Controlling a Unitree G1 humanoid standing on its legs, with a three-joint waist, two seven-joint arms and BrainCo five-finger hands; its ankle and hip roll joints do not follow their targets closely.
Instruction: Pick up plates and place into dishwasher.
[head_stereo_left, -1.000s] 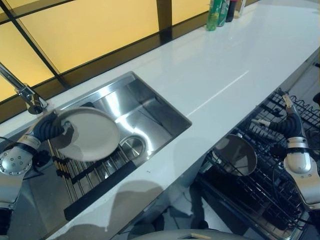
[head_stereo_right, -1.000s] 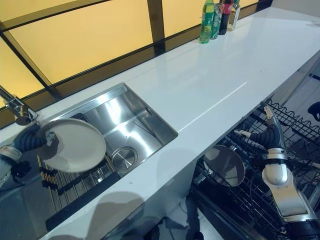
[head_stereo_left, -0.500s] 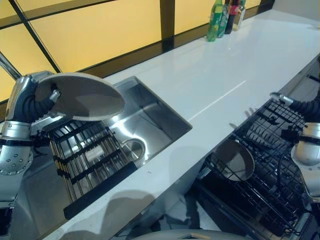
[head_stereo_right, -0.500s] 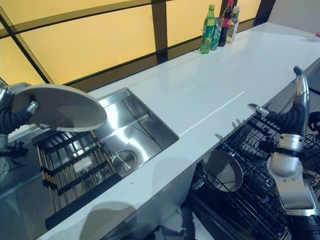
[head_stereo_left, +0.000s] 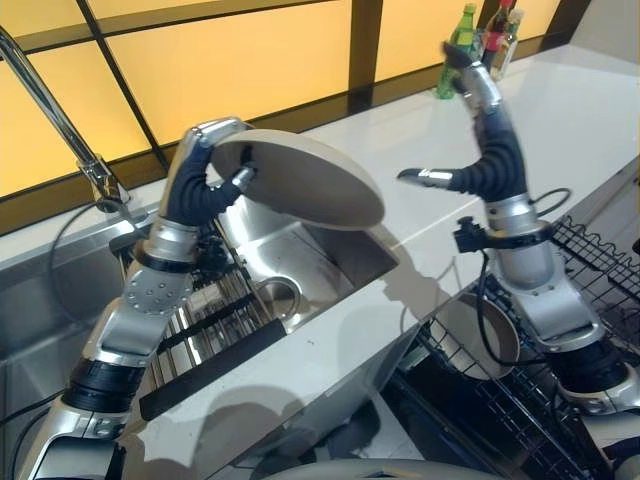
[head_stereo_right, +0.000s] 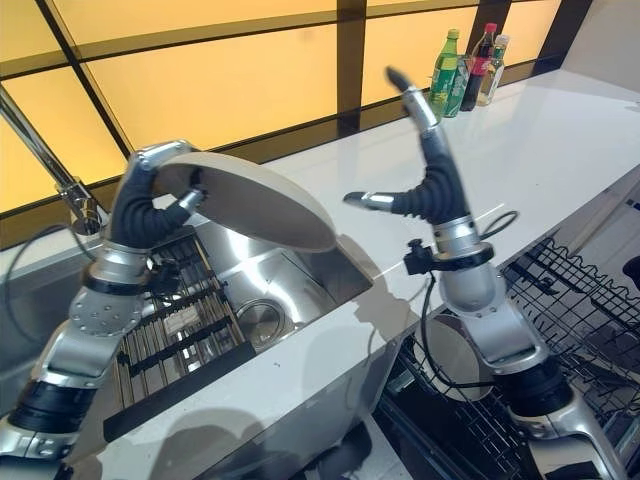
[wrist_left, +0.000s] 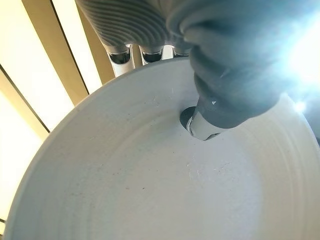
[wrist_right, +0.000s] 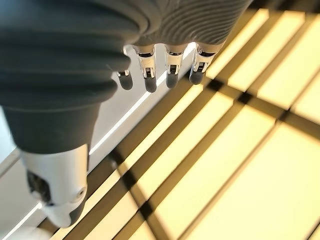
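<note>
1. Left hand (head_stereo_left: 205, 175), above and left of centre in the left eye view, pinches a round beige ceramic plate (head_stereo_left: 305, 180) by its rim above the steel sink (head_stereo_left: 330, 262).
2. Right eye view: right hand (head_stereo_right: 425, 190), fingers spread and empty, rises between plate and black wire dishwasher rack (head_stereo_right: 575, 330); collision risk.
3. Left wrist view: thumb (wrist_left: 220, 75) presses the plate's face; that shallow grip could slip.

"What are the arms like?"

"Silver-grey shells. The left arm (head_stereo_left: 128, 335) has a round disc (head_stereo_left: 156, 294) dotted with small dark screws, and the right arm (head_stereo_left: 545, 295) has a black band lower down."

"And the hands?"

"The left hand (head_stereo_left: 195, 195) and right hand (head_stereo_left: 495, 165) wear dark ribbed covers, with silver fingers (wrist_right: 149, 70) beyond them — dark at the tips."
</note>
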